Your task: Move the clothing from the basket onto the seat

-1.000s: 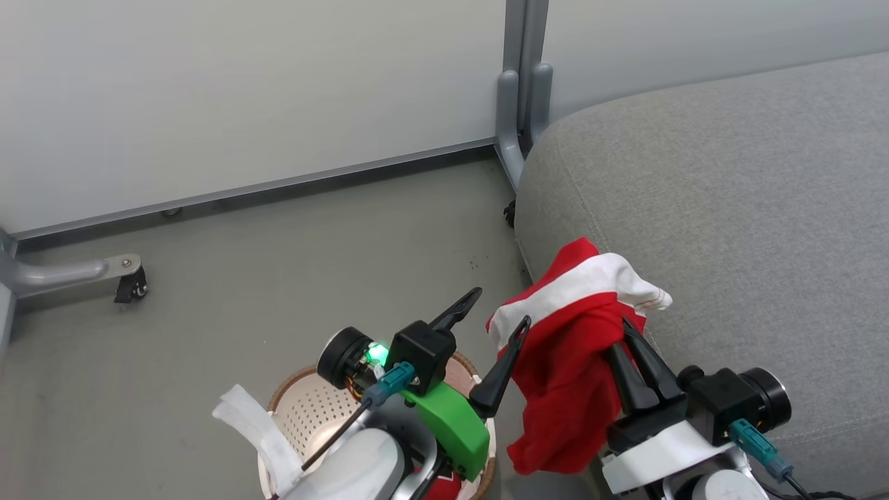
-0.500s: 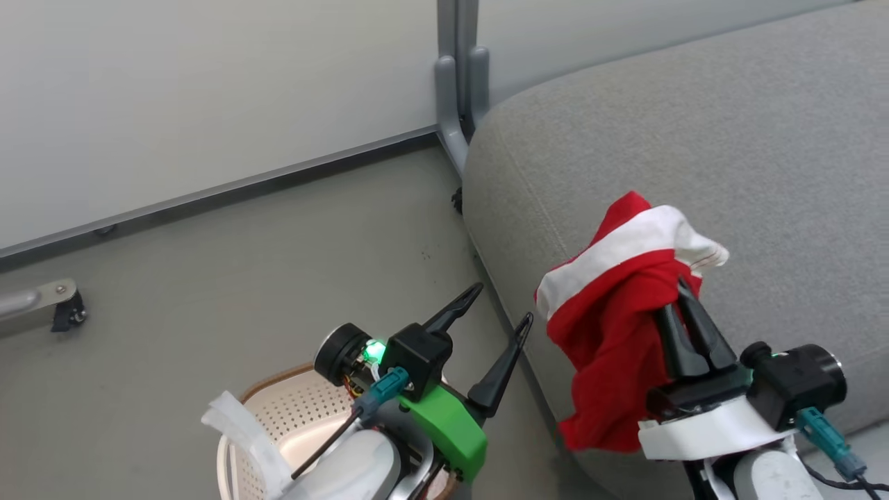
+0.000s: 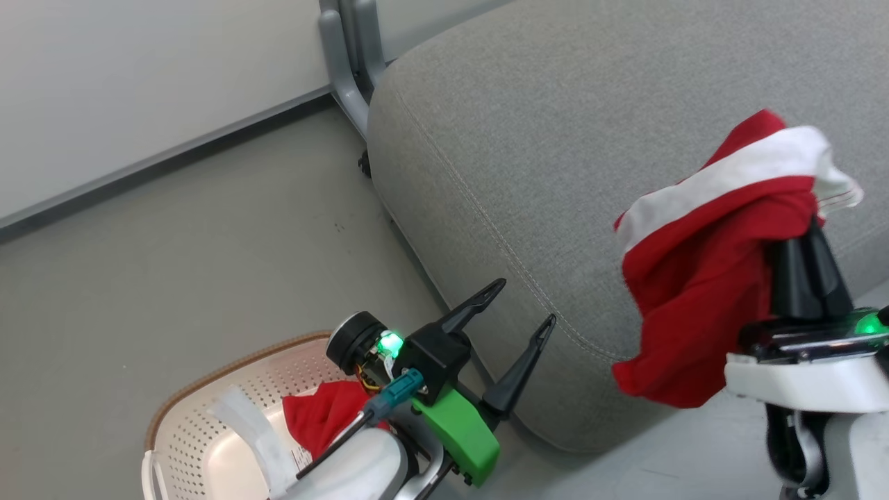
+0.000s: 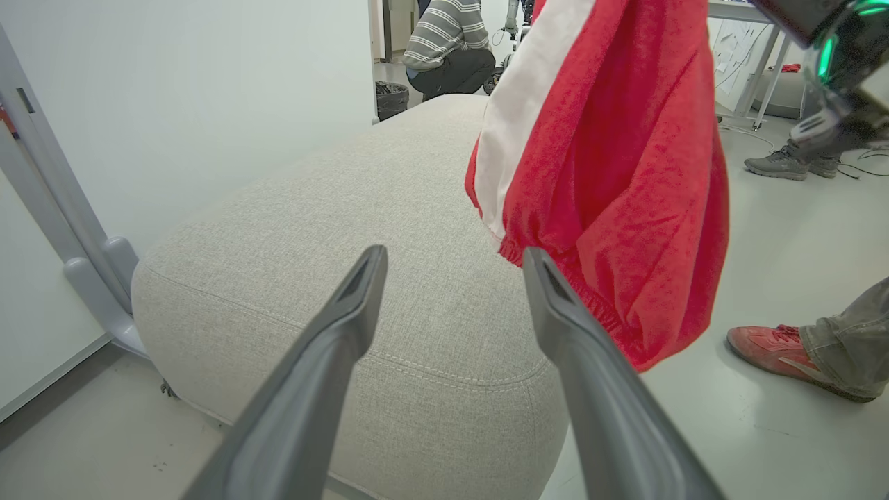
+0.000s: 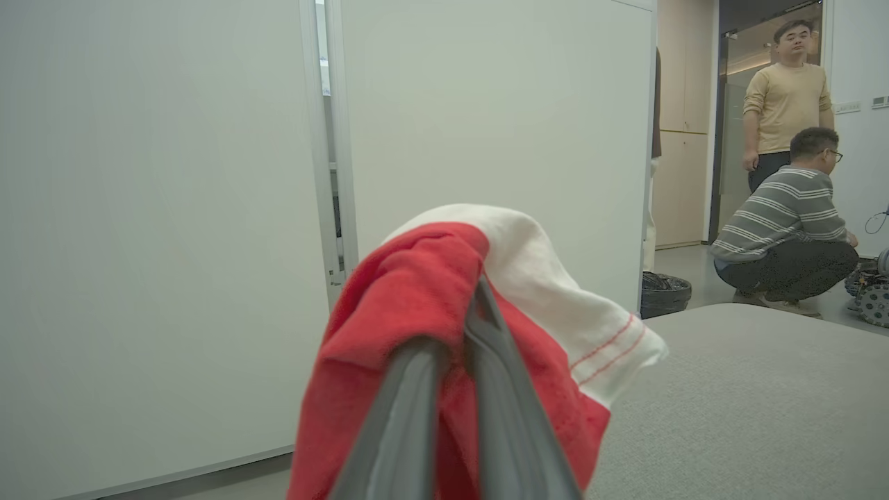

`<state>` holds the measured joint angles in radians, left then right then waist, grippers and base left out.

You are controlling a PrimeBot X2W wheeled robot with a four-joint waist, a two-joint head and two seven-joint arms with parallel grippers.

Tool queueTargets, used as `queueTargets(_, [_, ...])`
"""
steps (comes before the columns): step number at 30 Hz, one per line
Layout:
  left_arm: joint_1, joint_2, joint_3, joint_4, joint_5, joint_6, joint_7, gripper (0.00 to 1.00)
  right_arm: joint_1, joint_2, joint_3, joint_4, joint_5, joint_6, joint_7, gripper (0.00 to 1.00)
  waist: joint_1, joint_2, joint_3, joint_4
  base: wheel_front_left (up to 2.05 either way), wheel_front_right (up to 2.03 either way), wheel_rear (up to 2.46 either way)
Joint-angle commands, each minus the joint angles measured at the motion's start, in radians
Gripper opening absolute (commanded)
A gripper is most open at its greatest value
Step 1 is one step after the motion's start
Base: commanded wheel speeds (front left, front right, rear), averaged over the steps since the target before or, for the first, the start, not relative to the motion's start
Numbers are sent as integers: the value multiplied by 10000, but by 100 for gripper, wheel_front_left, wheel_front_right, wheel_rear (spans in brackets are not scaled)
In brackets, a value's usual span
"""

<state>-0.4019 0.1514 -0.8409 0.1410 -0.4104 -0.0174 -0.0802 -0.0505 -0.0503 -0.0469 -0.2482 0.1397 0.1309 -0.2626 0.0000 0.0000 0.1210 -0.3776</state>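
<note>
My right gripper (image 3: 809, 239) is shut on a red garment with a white panel (image 3: 701, 271), which hangs in the air over the front right part of the grey seat (image 3: 555, 153). In the right wrist view the cloth (image 5: 417, 298) drapes over the closed fingers (image 5: 486, 389). My left gripper (image 3: 526, 301) stands open with nothing in it, beside the seat's front corner and above the cream basket (image 3: 208, 368). A second red garment (image 3: 323, 420) lies in the basket, partly hidden by my left arm. In the left wrist view the hanging garment (image 4: 625, 173) is just right of the open fingers (image 4: 347, 305).
A grey metal post (image 3: 344, 55) and a pale wall panel stand behind the seat's far corner. A person's red shoe (image 4: 771, 347) is on the floor right of the seat. Beyond the seat one person crouches (image 5: 785, 229), another stands (image 5: 785, 104), near a black bin (image 5: 663, 292).
The head camera has turned right. My right gripper has carried the red garment up and further over the seat. The garment in the basket has come into view; my left gripper stays open.
</note>
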Motion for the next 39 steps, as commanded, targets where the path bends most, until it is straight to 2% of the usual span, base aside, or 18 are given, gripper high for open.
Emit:
queueTargets(1, [-223,141,-3,-72,157,-33,54,100,-332,-2,-285,-7,220,-3,-34,0,0,0,681,-273,0,0,0])
queueTargets(8, [-594,337,-120,-544,299,-151,333,100,-2407,-2,-2139,905,486,-3,-34,0,0,0,1964,441,0,0,0])
queueTargets(12, [-888,559,-53,-787,402,-169,433,100,-4103,-31,-3192,1998,563,-1,-32,0,0,0,2734,909,0,0,0])
queueTargets(20, [-1441,882,130,-1307,670,-86,633,100,-7235,-1664,-4227,4328,414,-1,-32,0,0,0,4172,1541,0,0,0])
queueTargets(22, [-1547,990,176,-1411,724,-76,669,100,-7739,-1888,-4307,4977,317,-3,-32,0,0,0,4454,1614,0,0,0])
queueTargets(27, [-1714,1183,287,-1575,782,-12,659,100,-8439,-2309,-4220,6793,-293,-3,-34,0,0,0,4984,1672,0,0,0])
queueTargets(32, [-1741,1303,515,-1523,796,252,588,100,-8667,-2027,-4481,8424,-870,-3,-32,0,0,0,5157,1687,0,0,0])
queueTargets(35, [-1796,1277,562,-1507,805,307,494,100,-8564,-1879,-4819,8708,-1046,-3,-34,0,0,0,5142,1722,0,0,0])
queueTargets(36, [-1806,1273,577,-1481,794,329,469,100,-8446,-1759,-4983,8746,-1144,-4,-34,46,0,0,5104,1728,0,0,0])
queueTargets(37, [-1801,1273,592,-1465,779,350,426,100,-8350,-1659,-5112,8677,-1237,-4,-34,100,0,0,5057,1727,0,0,0])
queueTargets(39, [-1788,1266,629,-1407,724,349,341,100,-8158,-1464,-5491,8391,-1376,-4,-34,100,0,0,4900,1735,0,0,0])
